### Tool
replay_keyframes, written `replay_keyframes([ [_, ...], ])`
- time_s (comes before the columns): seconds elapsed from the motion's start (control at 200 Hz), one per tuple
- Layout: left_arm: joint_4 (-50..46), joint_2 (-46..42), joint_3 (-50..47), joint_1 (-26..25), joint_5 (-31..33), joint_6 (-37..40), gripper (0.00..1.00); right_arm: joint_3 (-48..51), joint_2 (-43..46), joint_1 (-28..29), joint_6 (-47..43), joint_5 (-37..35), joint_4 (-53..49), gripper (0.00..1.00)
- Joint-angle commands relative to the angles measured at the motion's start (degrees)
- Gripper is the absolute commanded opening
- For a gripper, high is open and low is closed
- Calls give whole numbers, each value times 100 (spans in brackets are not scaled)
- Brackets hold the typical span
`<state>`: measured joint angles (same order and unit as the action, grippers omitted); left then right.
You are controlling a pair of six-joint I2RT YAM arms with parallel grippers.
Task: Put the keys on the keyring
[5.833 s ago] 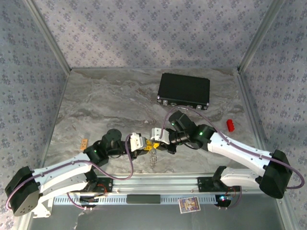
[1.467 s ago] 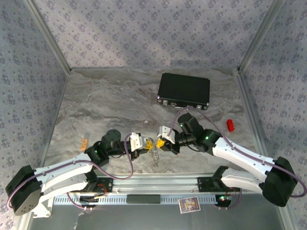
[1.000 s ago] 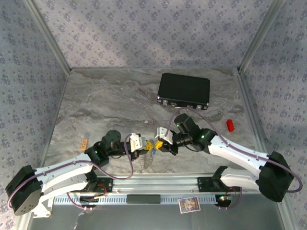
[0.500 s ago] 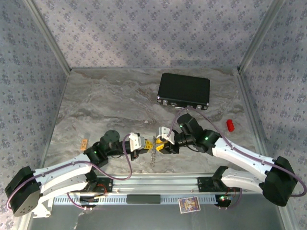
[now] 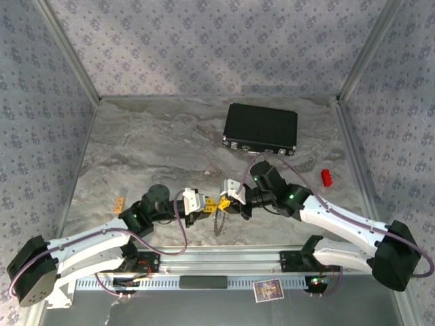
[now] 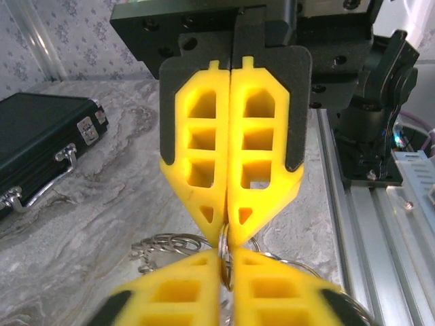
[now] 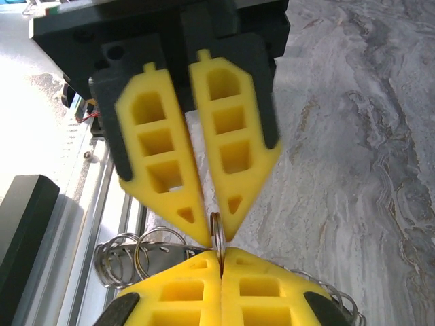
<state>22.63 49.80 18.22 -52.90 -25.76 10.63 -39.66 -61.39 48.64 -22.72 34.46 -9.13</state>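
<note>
The keyring (image 5: 217,221) hangs between my two grippers well above the table near the front rail, with a bunch of thin metal rings dangling below. In the right wrist view my right gripper (image 7: 221,252) is shut on the keyring's (image 7: 217,231) edge. Facing it, my left gripper (image 7: 217,240) has its yellow tips slightly apart around the same ring. The left wrist view shows the ring (image 6: 225,258) standing in a narrow gap between my left gripper's (image 6: 225,250) fingers, while the right gripper (image 6: 228,229) pinches it from the opposite side. The keys are hidden.
A black case (image 5: 262,128) lies at the back right. A small red piece (image 5: 326,176) sits near the right wall and a small orange piece (image 5: 119,202) at the left. The metal rail (image 5: 217,261) runs along the front edge.
The right gripper opened and shut again on the ring. The left jaws have eased slightly apart. The hanging rings swung a little.
</note>
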Motion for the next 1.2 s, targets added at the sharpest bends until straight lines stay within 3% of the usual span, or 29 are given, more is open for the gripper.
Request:
replay_keyframes([
  [0.0,-236,-158,173,-11,126,128,20,-363,-47,55,-306,-139,-551,0],
  [0.265,-928,29,516,-16,159,380,15,-1339,-564,247,-1171,-571,-2169,0],
  [0.44,-908,133,617,-14,82,439,12,-1671,-789,456,-1366,-773,-2468,0],
  [0.545,-893,146,638,-17,40,466,4,-1740,-831,514,-1384,-787,-2471,0],
  [0.62,-874,120,630,-10,19,475,0,-1653,-757,484,-1302,-712,-2361,0],
  [0.715,-762,46,549,-15,-7,429,0,-1258,-449,310,-991,-536,-1831,24],
  [0.785,-550,-19,436,-11,-30,357,0,-849,-185,92,-632,-316,-1295,32],
  [0.969,-78,-98,182,-10,-61,209,0,-104,185,-130,35,-128,-414,33],
  [1.194,-57,-137,169,-10,-120,233,0,37,162,-144,131,-108,-171,32],
])
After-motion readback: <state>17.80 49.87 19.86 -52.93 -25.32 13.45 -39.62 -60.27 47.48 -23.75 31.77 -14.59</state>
